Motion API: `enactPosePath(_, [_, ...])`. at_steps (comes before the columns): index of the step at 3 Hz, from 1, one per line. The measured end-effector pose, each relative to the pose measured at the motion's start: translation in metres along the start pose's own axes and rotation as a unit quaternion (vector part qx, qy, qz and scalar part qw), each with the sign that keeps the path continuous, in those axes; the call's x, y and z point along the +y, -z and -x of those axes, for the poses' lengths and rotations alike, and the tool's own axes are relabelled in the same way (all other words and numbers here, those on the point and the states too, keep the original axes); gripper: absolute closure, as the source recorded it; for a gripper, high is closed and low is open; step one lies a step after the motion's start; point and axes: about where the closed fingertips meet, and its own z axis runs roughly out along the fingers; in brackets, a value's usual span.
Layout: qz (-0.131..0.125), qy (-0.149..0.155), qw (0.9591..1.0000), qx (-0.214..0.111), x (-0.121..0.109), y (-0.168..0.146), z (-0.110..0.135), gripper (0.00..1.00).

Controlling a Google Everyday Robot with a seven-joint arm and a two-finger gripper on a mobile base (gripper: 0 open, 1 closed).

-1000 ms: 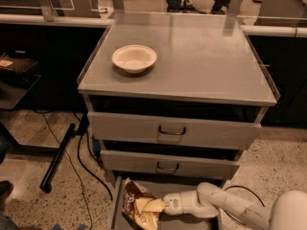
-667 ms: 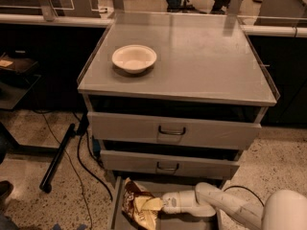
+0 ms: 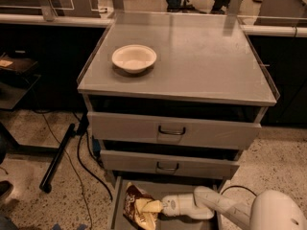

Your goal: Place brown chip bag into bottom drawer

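Grey desk (image 3: 201, 56) with three drawers: the two upper ones part-open, the bottom drawer (image 3: 172, 188) pulled out at its foot. White arm (image 3: 225, 207) reaches in from the desk's lower right, low over that open tray; brown chip bag (image 3: 134, 210) lies in the tray's left half. Off-white bowl (image 3: 134, 58) sits on the desk top, left side; gripper (image 3: 162, 206) meets the bag's yellow end, fingers closed on it
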Motion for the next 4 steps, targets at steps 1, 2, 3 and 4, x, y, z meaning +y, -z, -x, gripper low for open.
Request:
enactPosePath(1, [-0.018,-0.011,0.9998,0.0,-0.019,0.01,-0.004,1.0])
enactPosePath(2, [-0.038,-0.018,0.9991,0.003,-0.037,0.02,-0.004,1.0])
enactPosePath(3, [-0.051,-0.029,0.9983,0.001,-0.054,0.03,-0.008,1.0])
enactPosePath(4, [-0.063,-0.048,0.9968,-0.003,-0.073,0.041,-0.018,1.0])
